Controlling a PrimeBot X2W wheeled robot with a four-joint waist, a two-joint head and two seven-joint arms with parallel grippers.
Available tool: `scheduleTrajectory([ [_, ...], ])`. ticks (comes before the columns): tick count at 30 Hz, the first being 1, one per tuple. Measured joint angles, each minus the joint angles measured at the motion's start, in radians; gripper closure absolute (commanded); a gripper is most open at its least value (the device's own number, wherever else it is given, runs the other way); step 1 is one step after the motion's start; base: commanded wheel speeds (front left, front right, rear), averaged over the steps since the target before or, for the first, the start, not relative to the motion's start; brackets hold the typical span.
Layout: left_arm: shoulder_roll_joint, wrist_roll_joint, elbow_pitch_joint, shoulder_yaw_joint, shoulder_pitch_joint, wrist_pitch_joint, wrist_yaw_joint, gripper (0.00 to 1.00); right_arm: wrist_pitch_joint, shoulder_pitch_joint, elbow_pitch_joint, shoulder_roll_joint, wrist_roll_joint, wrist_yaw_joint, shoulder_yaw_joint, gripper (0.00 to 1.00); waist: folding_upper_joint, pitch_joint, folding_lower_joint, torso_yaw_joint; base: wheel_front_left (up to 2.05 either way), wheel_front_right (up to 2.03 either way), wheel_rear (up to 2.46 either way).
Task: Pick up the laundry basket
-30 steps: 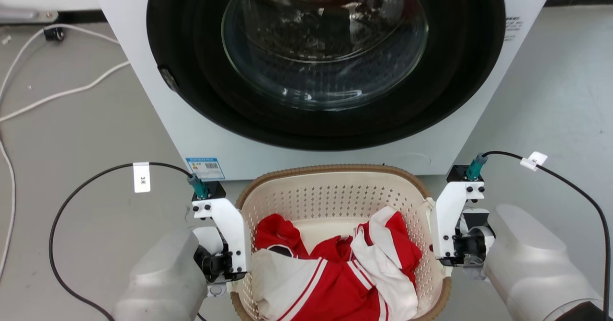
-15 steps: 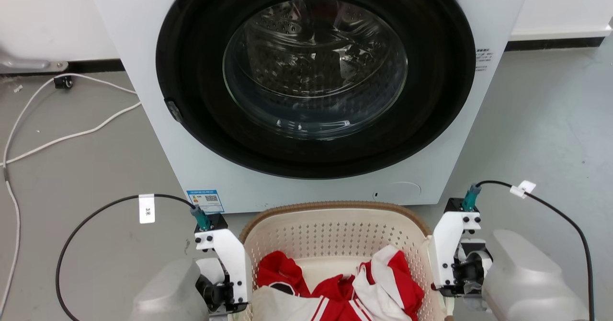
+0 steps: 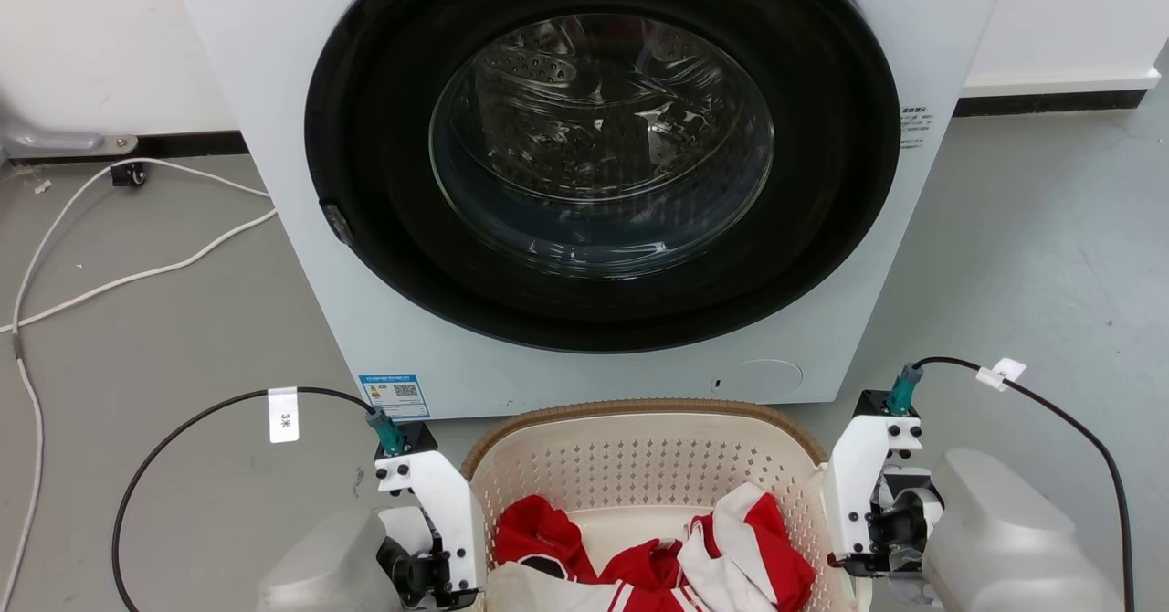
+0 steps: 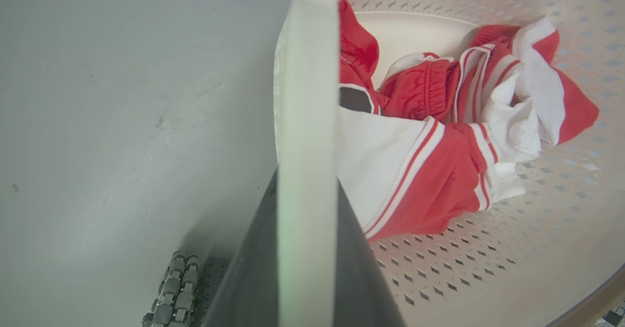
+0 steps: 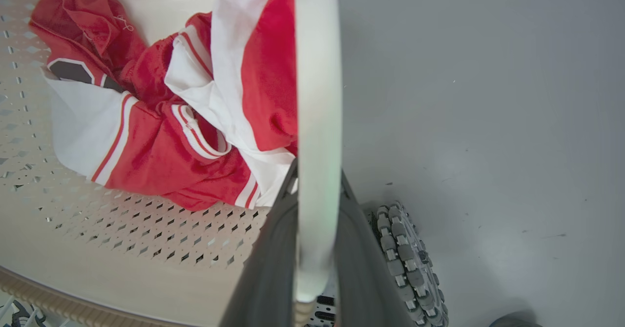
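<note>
Laundry basket (image 3: pixel 639 408): right in front of the washing machine (image 3: pixel 274 64), centred under its round door, with the far brown rim close to the machine's base. Can't tell if it's off the floor or not.

Inside it: bunched-up red-and-white clothes (image 3: pixel 731 539), piled on the half farther from the washing machine.

Left hand (image 4: pixel 307 180): at the basket's side nearer the washing machine's left edge, fingers pointing straight down toward the grey floor. The two dark fingers are clenched on the basket's pale side rim, one on each side of it.

Right hand (image 5: pixel 318 171): same deal mirrored, at the side nearer the washing machine's right edge. It points down too, with the fingers pinching the opposite side rim between them.

Arms: both pale forearms come in from the side away from the washing machine, wrists about level with each other and hugging the basket walls. A black cable loops off each wrist.

Also around: a white cable (image 3: pixel 137 274) trails on the floor off the washing machine's left side.
</note>
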Motion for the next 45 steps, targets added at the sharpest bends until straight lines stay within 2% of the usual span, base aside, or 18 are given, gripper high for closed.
scheduleTrajectory([
  [31,-0.001,-0.030,0.007,-0.049,0.000,-0.028,0.000,1.00,0.031,0.002,0.000,0.014,-0.114,0.000,-0.113,1.00,0.0000,-0.001,0.0001,0.000,0.00,0.00,0.00],
  [45,0.001,-0.050,0.012,-0.063,0.000,-0.036,0.000,1.00,0.034,0.002,0.000,0.014,-0.083,0.000,-0.098,1.00,0.0000,0.002,0.0001,0.002,0.00,0.00,0.00],
])
